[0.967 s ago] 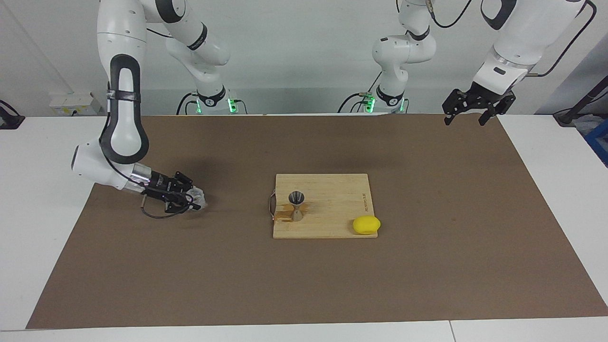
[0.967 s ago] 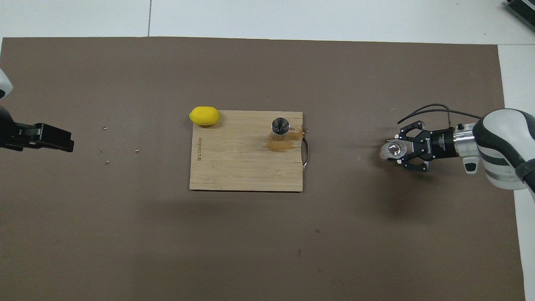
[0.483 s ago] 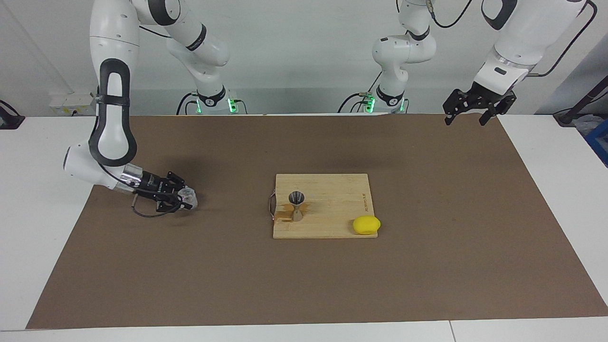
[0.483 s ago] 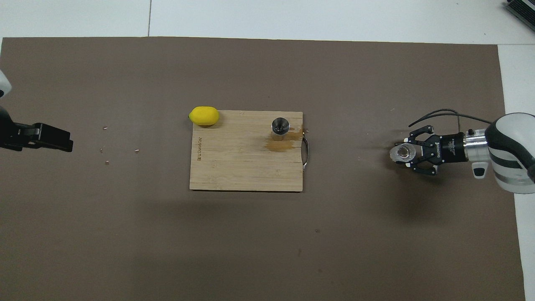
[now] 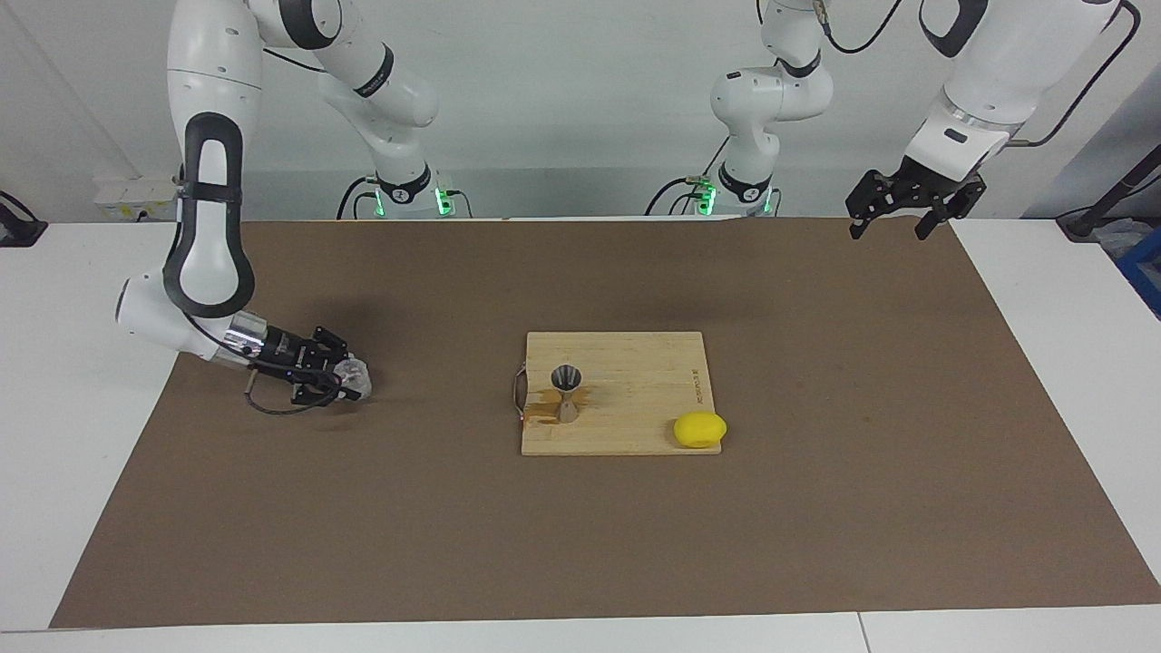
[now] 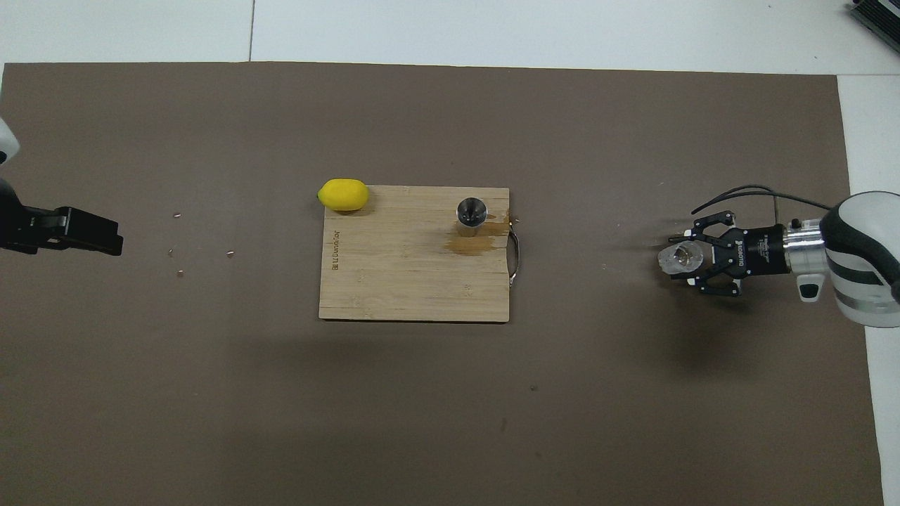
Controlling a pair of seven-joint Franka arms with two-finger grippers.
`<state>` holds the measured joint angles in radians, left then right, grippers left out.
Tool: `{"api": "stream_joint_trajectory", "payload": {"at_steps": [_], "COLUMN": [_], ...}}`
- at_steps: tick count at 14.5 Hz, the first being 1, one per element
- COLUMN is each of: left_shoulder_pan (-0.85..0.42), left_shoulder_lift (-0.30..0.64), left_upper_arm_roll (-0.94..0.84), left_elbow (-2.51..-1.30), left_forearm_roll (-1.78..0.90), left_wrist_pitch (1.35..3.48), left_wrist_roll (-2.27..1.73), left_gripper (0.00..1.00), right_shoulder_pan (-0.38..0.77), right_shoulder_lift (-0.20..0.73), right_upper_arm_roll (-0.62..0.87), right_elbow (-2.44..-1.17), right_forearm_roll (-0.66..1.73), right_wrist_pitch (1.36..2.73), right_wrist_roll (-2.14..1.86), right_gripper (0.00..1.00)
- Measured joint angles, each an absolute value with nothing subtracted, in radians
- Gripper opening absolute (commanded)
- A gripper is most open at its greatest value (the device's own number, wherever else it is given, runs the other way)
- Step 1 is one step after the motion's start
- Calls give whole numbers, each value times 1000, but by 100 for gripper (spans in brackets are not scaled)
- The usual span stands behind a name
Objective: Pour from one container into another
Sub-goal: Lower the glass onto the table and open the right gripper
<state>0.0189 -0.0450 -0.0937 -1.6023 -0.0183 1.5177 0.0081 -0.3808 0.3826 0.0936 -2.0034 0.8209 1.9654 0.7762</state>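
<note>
The clear glass cup (image 5: 354, 375) is in my right gripper (image 5: 343, 382), low at the brown mat near the right arm's end of the table; I cannot tell whether it touches the mat. In the overhead view the cup (image 6: 679, 257) shows its rim between the right gripper's (image 6: 692, 261) fingers. The silver jigger (image 5: 568, 396) stands upright on the wooden cutting board (image 5: 635, 426), at the board's handle end, also seen from overhead (image 6: 471, 212). My left gripper (image 5: 900, 220) is open and empty, raised over the mat's edge at the left arm's end.
A yellow lemon (image 5: 699, 429) lies at the board's corner toward the left arm's end. A brown wet stain (image 6: 467, 244) marks the board (image 6: 408, 288) beside the jigger. Small crumbs (image 6: 179, 273) lie on the mat toward the left arm's end.
My right gripper has carried the glass cup away from the board, toward the right arm's end of the table. The left arm has not moved.
</note>
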Motion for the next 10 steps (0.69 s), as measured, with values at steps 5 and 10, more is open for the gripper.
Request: {"api": "stream_joint_trajectory", "payload": {"at_steps": [5,10], "left_shoulder_pan": [19,19], "left_shoulder_lift": [-45,-45], "left_upper_arm_roll": [-94,-94], "left_elbow": [-1602,-1602], "left_forearm_roll": [-18,-18], "left_wrist_pitch": [1518,1518], "left_wrist_roll": [8,8], "left_gripper": [100,100], "right_shoulder_pan": [-401,-408], "right_shoulder_lift": [378,291], "right_upper_arm_roll": [90,91], "right_elbow": [-2000,-1990], "right_forearm_roll": [782,622], "right_wrist_pitch": [1966,1965], "right_wrist_roll": [727,648], "right_gripper": [100,100]}}
